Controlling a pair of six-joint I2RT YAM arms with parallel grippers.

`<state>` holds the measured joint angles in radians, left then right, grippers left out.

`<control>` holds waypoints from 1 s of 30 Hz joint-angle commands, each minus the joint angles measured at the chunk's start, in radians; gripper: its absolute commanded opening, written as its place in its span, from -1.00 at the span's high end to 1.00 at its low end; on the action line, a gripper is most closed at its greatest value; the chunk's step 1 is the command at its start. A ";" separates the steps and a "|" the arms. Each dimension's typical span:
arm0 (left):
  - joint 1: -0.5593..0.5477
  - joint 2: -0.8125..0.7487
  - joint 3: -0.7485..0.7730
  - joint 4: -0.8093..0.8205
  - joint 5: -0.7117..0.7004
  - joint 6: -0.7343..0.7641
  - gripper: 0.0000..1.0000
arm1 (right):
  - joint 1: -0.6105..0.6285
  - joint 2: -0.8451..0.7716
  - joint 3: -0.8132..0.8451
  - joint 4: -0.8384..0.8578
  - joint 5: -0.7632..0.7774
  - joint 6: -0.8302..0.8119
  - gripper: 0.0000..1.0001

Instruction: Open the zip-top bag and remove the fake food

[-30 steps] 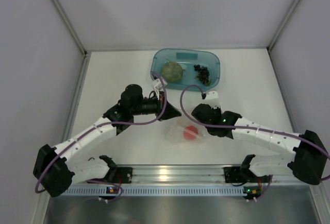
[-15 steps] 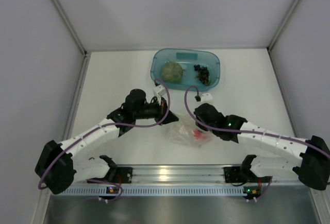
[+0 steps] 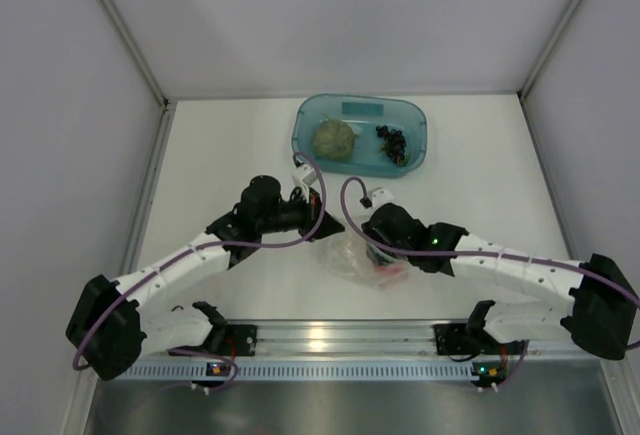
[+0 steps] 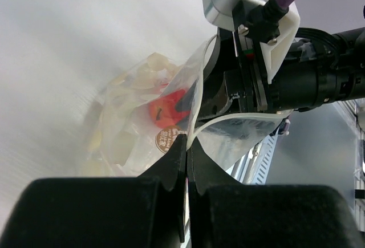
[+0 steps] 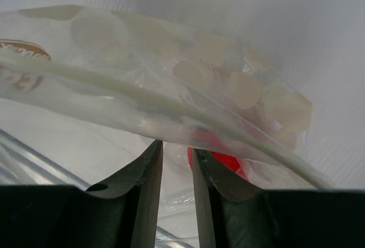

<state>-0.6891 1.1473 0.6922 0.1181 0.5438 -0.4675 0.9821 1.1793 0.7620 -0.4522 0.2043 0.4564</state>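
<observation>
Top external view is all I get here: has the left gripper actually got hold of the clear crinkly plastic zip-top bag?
Observer: Yes. The left wrist view shows the left gripper shut on the zip edge of the clear zip-top bag.
Operator: Anything left inside?
Observer: A red round toy fruit lies inside the bag.
Operator: What about the other arm?
Observer: In the right wrist view the right gripper has its jaws narrowly apart at the bag, tips toward the fruit, not gripping it.

Most of the red fruit behind the blurred, cloudy zip-top bag
</observation>
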 commanded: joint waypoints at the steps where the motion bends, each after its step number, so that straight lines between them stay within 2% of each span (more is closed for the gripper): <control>1: -0.001 -0.020 -0.023 0.103 0.007 -0.031 1.00 | 0.013 0.026 0.069 0.000 -0.020 -0.079 0.42; 7: -0.007 -0.008 -0.045 0.123 -0.018 -0.060 1.00 | 0.015 0.137 0.146 -0.134 0.110 -0.111 0.33; 15: -0.012 -0.008 -0.069 0.123 -0.084 -0.060 1.00 | 0.013 0.145 0.189 -0.322 0.106 -0.140 0.12; 22: -0.024 -0.008 -0.079 0.124 -0.142 -0.057 1.00 | 0.013 0.155 0.166 -0.316 0.017 -0.182 -0.04; 30: -0.036 -0.008 -0.076 0.123 -0.146 -0.045 1.00 | 0.013 0.262 0.177 -0.335 0.047 -0.185 -0.23</control>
<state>-0.7158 1.1481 0.6239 0.1806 0.4068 -0.5289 0.9855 1.3983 0.9123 -0.7471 0.2508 0.2901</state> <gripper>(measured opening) 0.014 0.606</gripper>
